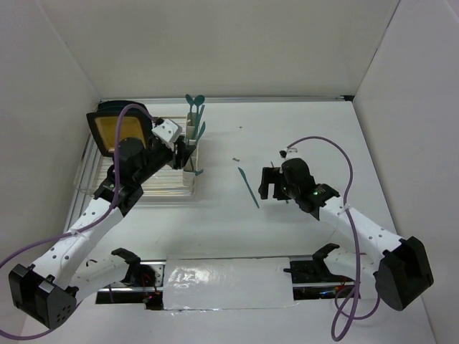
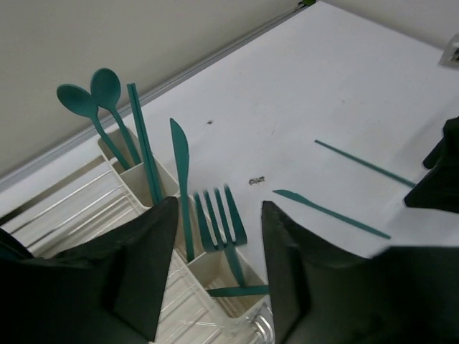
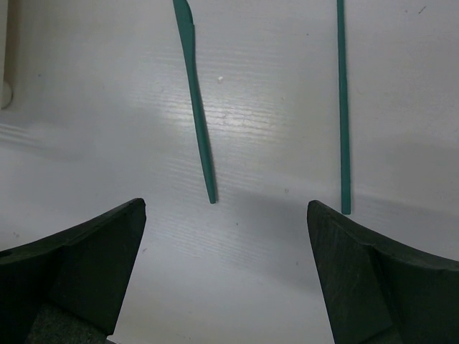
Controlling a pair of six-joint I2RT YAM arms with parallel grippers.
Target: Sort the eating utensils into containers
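One fork (image 2: 217, 215) is stood in the nearest cup (image 2: 214, 276), untouched between the parted left fingers (image 2: 143, 272). Two spoons (image 2: 106, 86), one upright knife (image 2: 179, 165) and two upright sticks (image 2: 142, 136) are lodged in the cups beyond (image 2: 171, 185). On the desk (image 2: 323, 93), one loose knife (image 3: 197, 107) and one loose stick (image 3: 343, 107) are framed by the wide-open, empty right fingers (image 3: 79, 265).

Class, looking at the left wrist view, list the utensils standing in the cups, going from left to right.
First spoon → second spoon → two straight sticks → knife → fork.
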